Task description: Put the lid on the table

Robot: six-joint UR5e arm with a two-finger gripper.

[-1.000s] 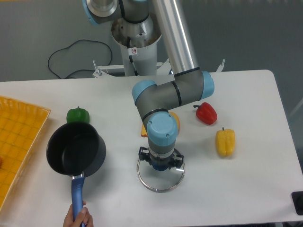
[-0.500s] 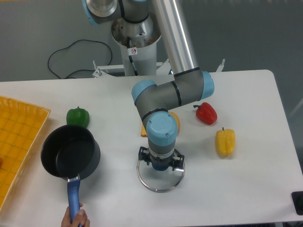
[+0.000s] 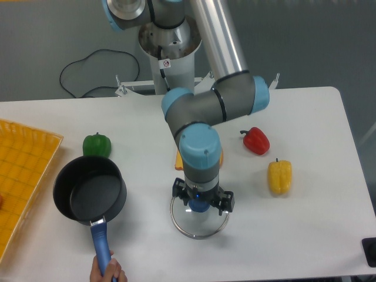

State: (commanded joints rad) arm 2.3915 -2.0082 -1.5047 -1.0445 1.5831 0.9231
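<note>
The claw (image 3: 201, 204) is pointed straight down over the middle of the lid (image 3: 199, 217), and its fingers are seen beneath the wrist, spread wide and not pressed on the knob. The lid is seen lying flat on the table (image 3: 305, 235), near the front edge and slightly right of centre, with its thin metal rim showing as a ring around the claw. The blue knob itself is seen between the claw's fingers. Just behind the lid, an orange pepper (image 3: 178, 158) is mostly hidden by the arm's wrist, with only slivers visible on either side. To the right of the lid, a yellow pepper (image 3: 279, 176) is set apart from it, and a red pepper (image 3: 256, 140) is found behind that one. To the left, well apart from the lid, a dark pot (image 3: 90, 190) is tilted slightly, with its blue handle directed toward the front edge, where it is gripped by a hand (image 3: 107, 272). A green pepper (image 3: 96, 144) is placed just behind the pot's rim. A yellow gridded tray (image 3: 23, 170) is located at the far left edge. A black cable (image 3: 97, 70) is looped on the floor behind the table.
</note>
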